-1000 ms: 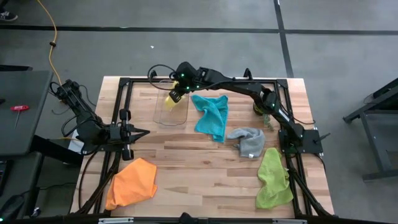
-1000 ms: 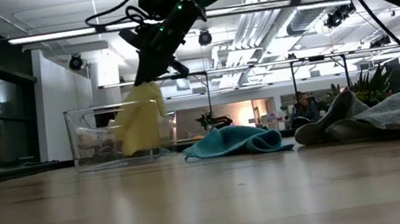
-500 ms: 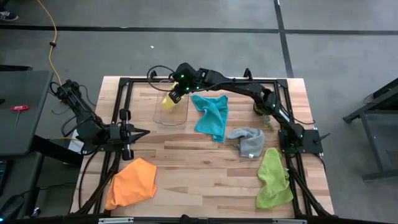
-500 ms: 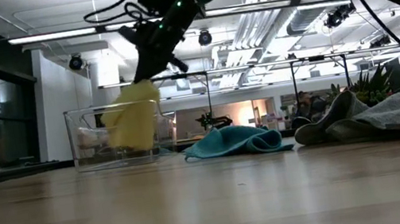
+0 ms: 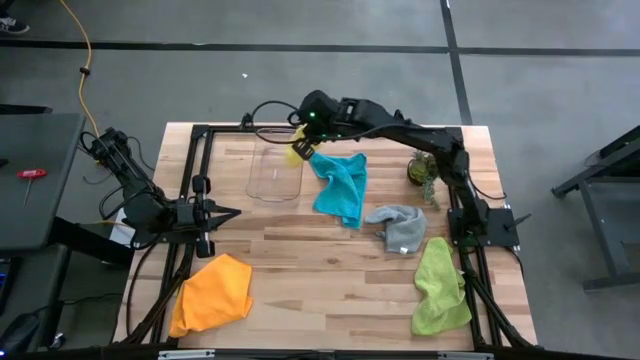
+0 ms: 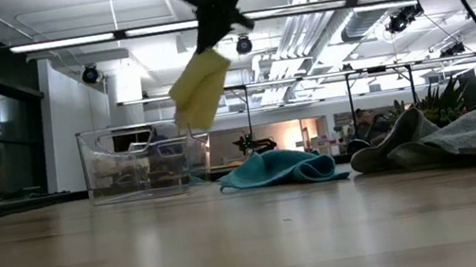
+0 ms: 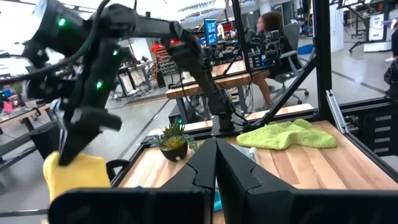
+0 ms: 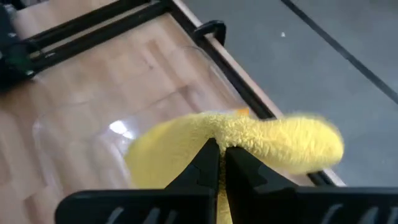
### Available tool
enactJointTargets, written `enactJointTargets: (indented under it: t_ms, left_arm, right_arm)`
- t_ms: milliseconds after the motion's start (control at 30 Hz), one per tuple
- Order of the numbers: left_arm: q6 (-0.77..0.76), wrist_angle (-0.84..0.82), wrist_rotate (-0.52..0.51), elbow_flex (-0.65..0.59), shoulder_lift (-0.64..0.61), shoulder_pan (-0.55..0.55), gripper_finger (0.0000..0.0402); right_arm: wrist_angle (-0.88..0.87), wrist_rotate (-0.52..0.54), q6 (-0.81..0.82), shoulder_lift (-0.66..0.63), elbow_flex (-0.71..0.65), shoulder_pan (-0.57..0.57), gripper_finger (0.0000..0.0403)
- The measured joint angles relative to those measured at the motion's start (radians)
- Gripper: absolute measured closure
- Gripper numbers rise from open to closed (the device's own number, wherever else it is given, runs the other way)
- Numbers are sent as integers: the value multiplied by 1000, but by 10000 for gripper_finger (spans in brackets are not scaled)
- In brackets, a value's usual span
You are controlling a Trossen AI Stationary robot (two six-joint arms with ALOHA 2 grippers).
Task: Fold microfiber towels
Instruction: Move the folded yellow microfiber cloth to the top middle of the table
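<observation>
Yellow towel (image 6: 199,89) (airborne) above clear tray (image 6: 137,161); teal towel (image 6: 280,168) beside.

no legible text, labels or nos. anywhere in views

Clear tray (image 5: 275,172) empty (open-topped) — teal towel (image 5: 340,185) just beside.

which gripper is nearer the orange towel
Left. The left gripper sits just above the orange towel in the high view; the right gripper is across the table by the tray.
</observation>
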Motion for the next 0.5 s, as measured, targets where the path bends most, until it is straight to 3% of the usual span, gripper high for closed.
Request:
enactJointTargets:
  t_ms: [333, 500]
  left_arm:
    - [-20, -18, 0, 0, 0, 0, 401]
    - [-29, -23, 0, 0, 0, 0, 401]
  right_arm:
    - [-250, 230, 60, -138, -15, 52, 403]
    - [-222, 289, 112, -263, -250, 77, 403]
